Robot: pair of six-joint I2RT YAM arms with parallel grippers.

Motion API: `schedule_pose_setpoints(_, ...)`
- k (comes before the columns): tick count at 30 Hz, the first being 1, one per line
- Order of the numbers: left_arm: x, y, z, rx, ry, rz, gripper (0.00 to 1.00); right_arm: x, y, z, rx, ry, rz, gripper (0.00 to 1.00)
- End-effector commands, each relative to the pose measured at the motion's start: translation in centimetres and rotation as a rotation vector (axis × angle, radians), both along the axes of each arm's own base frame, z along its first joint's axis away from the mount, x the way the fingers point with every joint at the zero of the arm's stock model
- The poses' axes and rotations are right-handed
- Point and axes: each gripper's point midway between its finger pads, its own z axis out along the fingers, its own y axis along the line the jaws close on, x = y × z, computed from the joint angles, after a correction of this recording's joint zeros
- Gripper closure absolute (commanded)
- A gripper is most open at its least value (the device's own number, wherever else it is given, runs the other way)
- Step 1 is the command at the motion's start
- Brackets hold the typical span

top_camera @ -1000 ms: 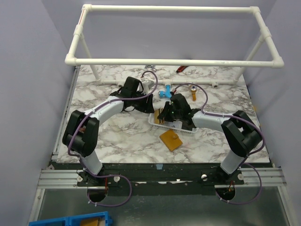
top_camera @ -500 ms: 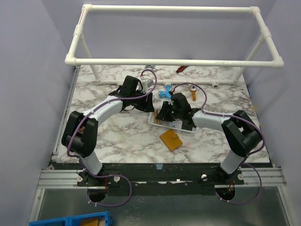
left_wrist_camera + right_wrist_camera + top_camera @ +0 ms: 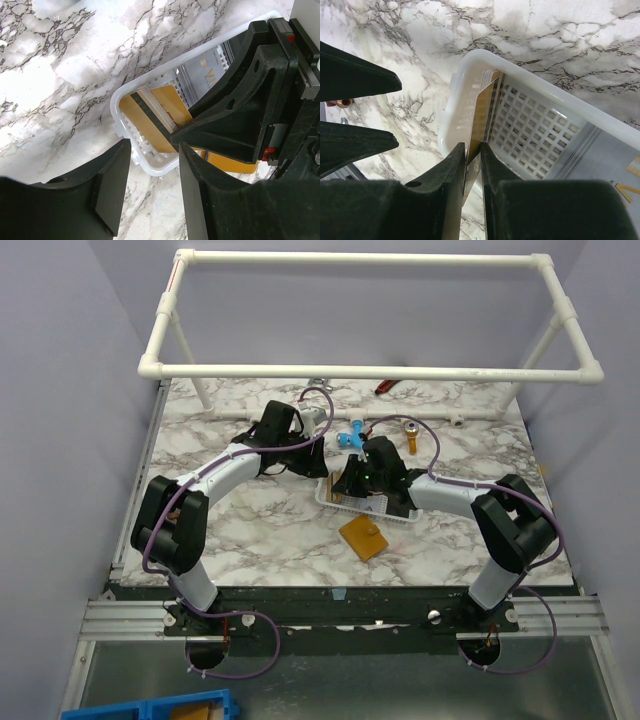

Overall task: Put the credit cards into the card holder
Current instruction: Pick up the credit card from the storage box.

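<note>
Basket (image 3: pixel 325 502) at mid-table (image 3: pixel 250 530). Cards (image 3: pixel 160 117) stand on edge inside its left end, between the right tool's (image 3: pixel 473 147) fingers. Left tool (image 3: pixel 154 146) just left of the basket. Wallet (image 3: pixel 363 537) lies before it, apart.

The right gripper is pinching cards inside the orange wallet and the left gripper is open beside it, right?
No: the cards stand in the white basket, not the orange wallet; the right wrist view shows it. The right gripper is still closing on them, and the left gripper is open beside it.
</note>
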Motion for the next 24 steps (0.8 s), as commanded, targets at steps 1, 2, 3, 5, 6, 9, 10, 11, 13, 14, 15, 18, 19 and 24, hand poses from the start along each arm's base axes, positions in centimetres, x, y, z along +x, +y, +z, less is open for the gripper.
schedule_pose_setpoints(1,-0.3,-0.3,-0.3,-0.016,0.006,-0.017,0.56,0.5,0.2,1.9,0.024,-0.029,-0.006,0.8)
schedule_pose_setpoints(2,-0.3,-0.3,-0.3,-0.015,0.007,-0.017,0.56,0.5,0.2,1.9,0.024,-0.03,-0.007,0.81)
schedule_pose_setpoints(3,-0.3,-0.3,-0.3,-0.015,0.006,-0.016,0.56,0.5,0.1,2.1,0.025,-0.033,-0.009,0.81)
schedule_pose_setpoints(5,-0.3,-0.2,-0.3,-0.012,0.006,-0.016,0.56,0.5,0.1,2.2,0.026,-0.038,-0.01,0.82)
schedule_pose_setpoints(6,-0.3,-0.2,-0.3,-0.012,0.004,-0.016,0.56,0.5,0.1,2.3,0.028,-0.039,-0.01,0.83)
schedule_pose_setpoints(9,-0.3,-0.2,-0.3,-0.013,0.004,-0.015,0.56,0.6,0.1,2.9,0.036,-0.05,-0.013,0.85)
schedule_pose_setpoints(10,-0.3,-0.2,-0.3,-0.013,0.005,-0.015,0.56,0.6,0.1,3.0,0.038,-0.053,-0.015,0.85)
schedule_pose_setpoints(11,-0.2,-0.2,-0.2,-0.013,0.005,-0.013,0.56,0.7,0.0,3.1,0.036,-0.053,-0.018,0.86)
schedule_pose_setpoints(13,-0.2,-0.2,-0.3,-0.013,0.005,-0.013,0.56,0.7,-0.1,3.0,0.032,-0.054,-0.025,0.88)
schedule_pose_setpoints(14,-0.3,-0.2,-0.2,-0.013,0.004,-0.014,0.56,0.7,-0.1,3.0,0.03,-0.054,-0.025,0.89)
schedule_pose_setpoints(15,-0.3,-0.2,-0.3,-0.012,0.006,-0.015,0.56,0.7,-0.2,2.9,0.026,-0.051,-0.027,0.9)
schedule_pose_setpoints(18,-0.3,-0.3,-0.2,-0.012,0.006,-0.013,0.56,0.7,-0.6,2.4,0.006,-0.047,-0.037,0.93)
schedule_pose_setpoints(19,-0.3,-0.2,-0.2,-0.012,0.007,-0.013,0.56,0.8,-0.8,2.2,-0.008,-0.045,-0.044,0.95)
schedule_pose_setpoints(24,-0.4,-0.3,0.0,-0.015,0.006,-0.014,0.57,1.3,-2.4,1.5,-0.077,-0.058,-0.081,0.99)
